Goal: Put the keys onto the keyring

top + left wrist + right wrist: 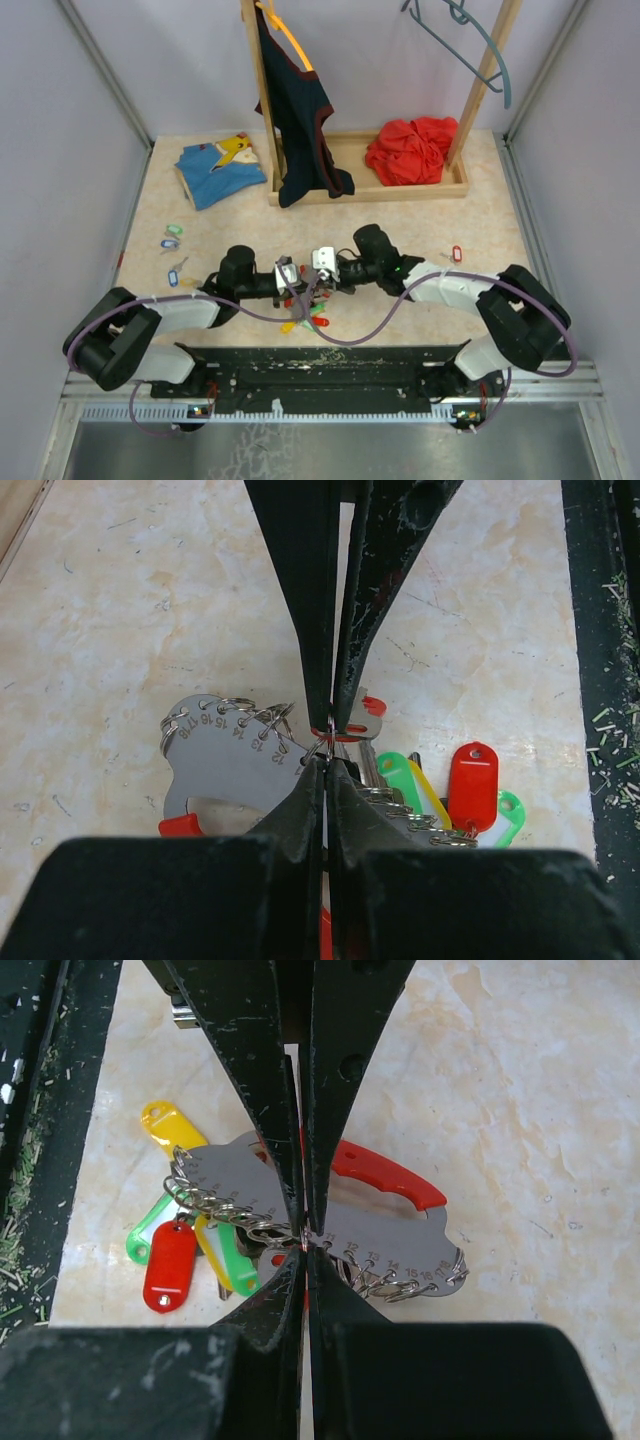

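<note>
Overhead, beige marbled tabletop (440, 210), pale walls (60, 150), left gripper (325, 765) and right gripper (305, 1245) each pressed together, meeting at keyring (225, 765)

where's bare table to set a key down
Bare tabletop back right, between the wooden rack, red-tagged key and right wall. Crowded at centre: left gripper and right gripper meet over the key plate; loose keys dot the left.

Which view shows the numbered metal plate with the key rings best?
Right wrist: the numbered metal plate shows most of its face, with rings and red handle clear. Left wrist shows one numbered end; top external, barely anything.
</note>
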